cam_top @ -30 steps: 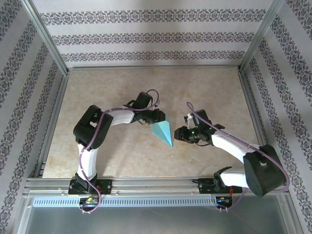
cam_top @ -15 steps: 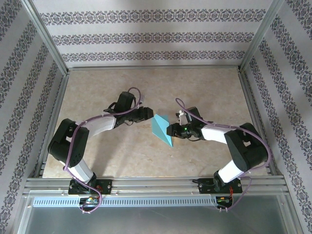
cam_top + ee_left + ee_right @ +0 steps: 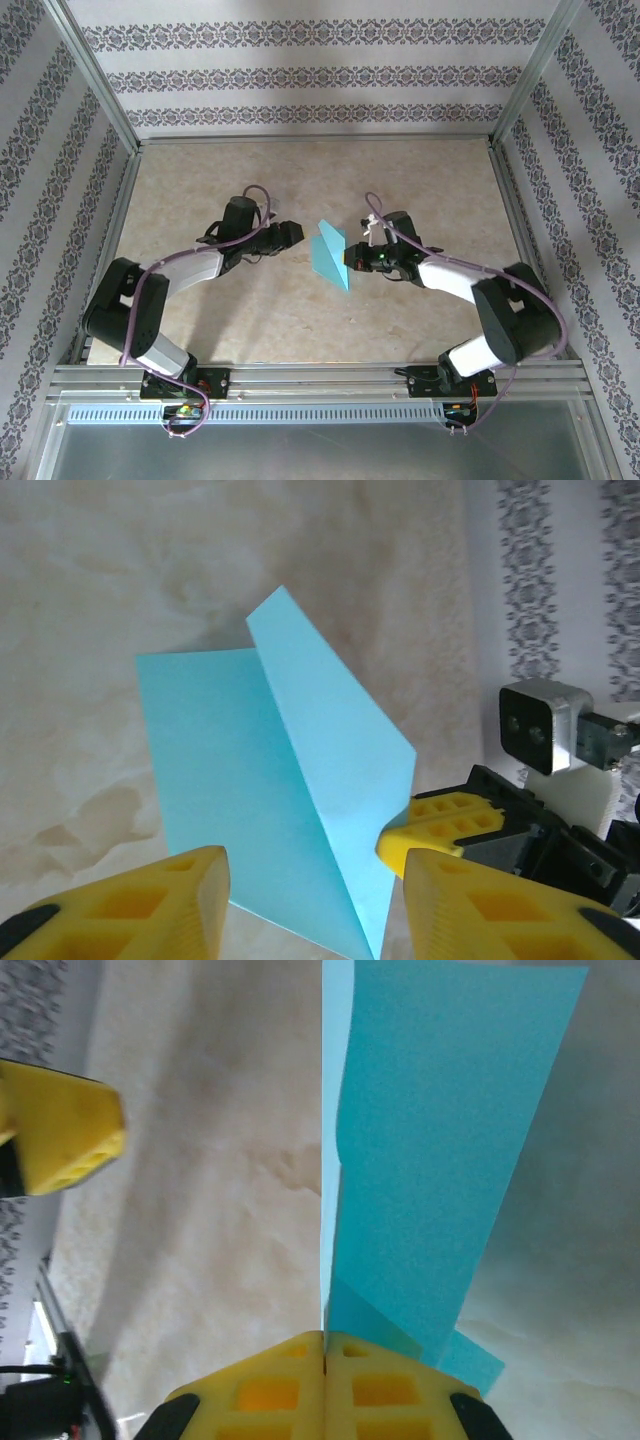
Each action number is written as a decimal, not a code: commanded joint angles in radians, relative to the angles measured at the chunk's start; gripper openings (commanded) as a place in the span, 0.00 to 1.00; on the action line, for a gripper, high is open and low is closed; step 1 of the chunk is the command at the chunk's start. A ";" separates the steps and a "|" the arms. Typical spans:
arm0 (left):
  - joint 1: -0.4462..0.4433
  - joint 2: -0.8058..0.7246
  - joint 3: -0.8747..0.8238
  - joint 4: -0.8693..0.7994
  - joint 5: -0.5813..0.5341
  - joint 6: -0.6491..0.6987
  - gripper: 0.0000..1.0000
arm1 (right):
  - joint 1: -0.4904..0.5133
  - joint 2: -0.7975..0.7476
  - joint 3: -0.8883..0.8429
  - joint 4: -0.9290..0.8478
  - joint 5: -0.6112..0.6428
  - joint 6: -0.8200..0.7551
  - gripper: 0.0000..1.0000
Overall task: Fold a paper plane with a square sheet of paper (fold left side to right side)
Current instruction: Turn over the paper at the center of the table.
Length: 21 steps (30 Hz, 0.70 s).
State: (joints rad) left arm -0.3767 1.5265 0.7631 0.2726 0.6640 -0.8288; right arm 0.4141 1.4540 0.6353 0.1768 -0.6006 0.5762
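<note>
The teal-blue sheet of paper (image 3: 329, 256) lies mid-table, folded into a pointed shape with one flap standing up along a crease. My right gripper (image 3: 351, 260) is shut on its right corner; in the right wrist view the paper (image 3: 430, 1160) rises straight out of the closed yellow fingers (image 3: 250, 1390). My left gripper (image 3: 293, 232) hovers just left of the paper, apart from it and open. In the left wrist view its two yellow fingertips (image 3: 150, 905) frame the paper (image 3: 240, 780), and the right gripper's fingers (image 3: 445, 825) pinch the far corner.
Aluminium frame rails (image 3: 115, 250) border the beige marbled tabletop (image 3: 250, 170) on all sides, with patterned walls (image 3: 320, 75) behind. Both arm bases sit at the near rail (image 3: 320, 378). Bare table lies behind and in front of the paper.
My left gripper let go of the paper, opened and drew back to the left. My right gripper moved in and shut on the paper's right corner, and a flap now stands up.
</note>
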 commanded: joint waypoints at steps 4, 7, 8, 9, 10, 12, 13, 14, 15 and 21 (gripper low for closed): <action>0.034 -0.120 -0.023 0.287 0.156 -0.081 0.60 | -0.052 -0.231 0.001 0.079 -0.051 0.053 0.00; 0.033 -0.132 -0.015 0.427 0.219 -0.159 0.60 | -0.060 -0.313 0.013 0.135 -0.070 0.107 0.00; 0.032 -0.129 -0.012 0.481 0.233 -0.193 0.60 | -0.060 -0.332 0.021 0.155 -0.082 0.127 0.00; 0.032 -0.126 -0.009 0.517 0.241 -0.217 0.59 | -0.059 -0.342 0.028 0.170 -0.093 0.143 0.00; 0.030 -0.120 -0.001 0.550 0.249 -0.236 0.58 | -0.058 -0.348 0.037 0.185 -0.108 0.163 0.00; 0.020 -0.113 0.018 0.575 0.257 -0.251 0.57 | -0.053 -0.350 0.050 0.208 -0.130 0.194 0.00; 0.013 -0.109 0.031 0.575 0.263 -0.251 0.56 | -0.045 -0.350 0.056 0.216 -0.134 0.202 0.00; 0.005 -0.104 0.042 0.574 0.268 -0.250 0.56 | -0.037 -0.348 0.062 0.218 -0.137 0.204 0.00; -0.001 -0.100 0.052 0.572 0.270 -0.250 0.55 | -0.030 -0.347 0.066 0.219 -0.136 0.205 0.00; -0.027 -0.073 0.090 0.558 0.276 -0.242 0.53 | 0.019 -0.328 0.087 0.232 -0.137 0.207 0.00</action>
State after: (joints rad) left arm -0.3882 1.4361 0.8246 0.7666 0.9131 -1.0569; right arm 0.4141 1.1175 0.6857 0.3573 -0.7097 0.7658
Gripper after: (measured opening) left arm 0.532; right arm 0.060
